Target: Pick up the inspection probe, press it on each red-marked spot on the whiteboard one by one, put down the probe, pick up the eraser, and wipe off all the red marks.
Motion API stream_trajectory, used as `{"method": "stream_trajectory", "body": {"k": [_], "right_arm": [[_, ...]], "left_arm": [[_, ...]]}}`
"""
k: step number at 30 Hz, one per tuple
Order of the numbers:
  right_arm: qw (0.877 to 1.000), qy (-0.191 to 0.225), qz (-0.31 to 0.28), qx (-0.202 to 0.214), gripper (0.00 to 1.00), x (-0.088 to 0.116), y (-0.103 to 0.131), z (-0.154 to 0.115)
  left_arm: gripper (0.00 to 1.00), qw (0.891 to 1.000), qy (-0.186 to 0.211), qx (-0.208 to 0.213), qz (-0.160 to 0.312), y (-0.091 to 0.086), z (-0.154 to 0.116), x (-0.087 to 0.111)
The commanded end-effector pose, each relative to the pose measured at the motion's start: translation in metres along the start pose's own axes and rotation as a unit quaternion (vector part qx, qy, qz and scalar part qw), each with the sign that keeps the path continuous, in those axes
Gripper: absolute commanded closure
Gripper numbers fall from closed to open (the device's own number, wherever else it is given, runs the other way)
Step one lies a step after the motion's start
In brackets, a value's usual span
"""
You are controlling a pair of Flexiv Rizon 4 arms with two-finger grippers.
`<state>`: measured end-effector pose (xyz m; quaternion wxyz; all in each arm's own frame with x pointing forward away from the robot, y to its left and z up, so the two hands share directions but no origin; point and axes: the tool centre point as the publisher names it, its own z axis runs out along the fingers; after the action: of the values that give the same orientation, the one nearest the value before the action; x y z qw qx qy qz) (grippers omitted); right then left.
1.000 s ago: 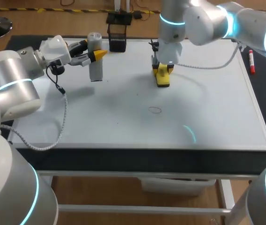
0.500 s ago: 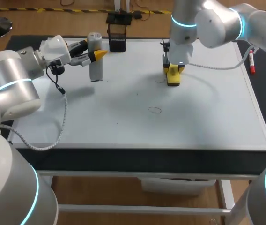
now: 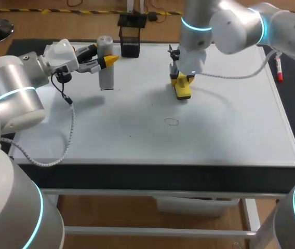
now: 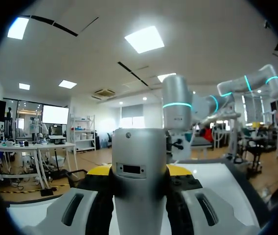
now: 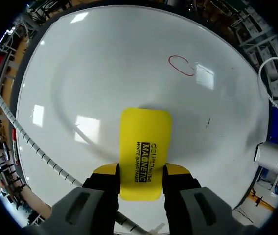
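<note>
The grey cylindrical probe (image 3: pixel 105 75) hangs upright above the whiteboard's (image 3: pixel 225 129) far left part, and my left gripper (image 3: pixel 106 61) is shut on it. From the left wrist the probe (image 4: pixel 139 191) fills the space between the yellow-tipped fingers. My right gripper (image 3: pixel 182 79) is shut on the yellow eraser (image 3: pixel 183 91), which is held just above the board at the far middle. A thin red ring (image 3: pixel 172 122) is drawn on the board nearer the front. In the right wrist view the eraser (image 5: pixel 145 142) is held between the right gripper's fingers, with the red ring (image 5: pixel 181 65) farther ahead.
A black mesh holder (image 3: pixel 130 42) stands at the board's far edge. A red marker (image 3: pixel 279 67) lies just off the board's right side. A small dark speck (image 3: pixel 151 104) shows left of the eraser. The right arm's white cable (image 3: pixel 230 72) trails over the board.
My right gripper moved the eraser to the right across the board, then back to the left. The left arm and the probe have stayed put.
</note>
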<state>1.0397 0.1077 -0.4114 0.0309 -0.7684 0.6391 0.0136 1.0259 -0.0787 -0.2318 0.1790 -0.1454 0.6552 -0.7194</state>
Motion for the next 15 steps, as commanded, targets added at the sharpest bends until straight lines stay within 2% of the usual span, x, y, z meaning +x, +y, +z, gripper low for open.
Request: {"method": "stream_trajectory", "body": {"k": [1,8,15], "right_arm": [[1.0,0.005,-0.008,-0.003,1.0,-0.014,0.001,0.003],[1.0,0.005,-0.022,-0.011,1.0,-0.027,0.003,0.011],[0.999,0.009,-0.025,-0.024,1.0,-0.026,0.003,0.021]], "left_arm": [[1.0,1.0,-0.001,0.003,0.001,0.001,0.001,0.0],[1.0,1.0,-0.001,0.003,0.001,0.001,0.001,0.0],[1.0,1.0,-0.001,0.003,0.001,0.001,0.001,0.0]]}}
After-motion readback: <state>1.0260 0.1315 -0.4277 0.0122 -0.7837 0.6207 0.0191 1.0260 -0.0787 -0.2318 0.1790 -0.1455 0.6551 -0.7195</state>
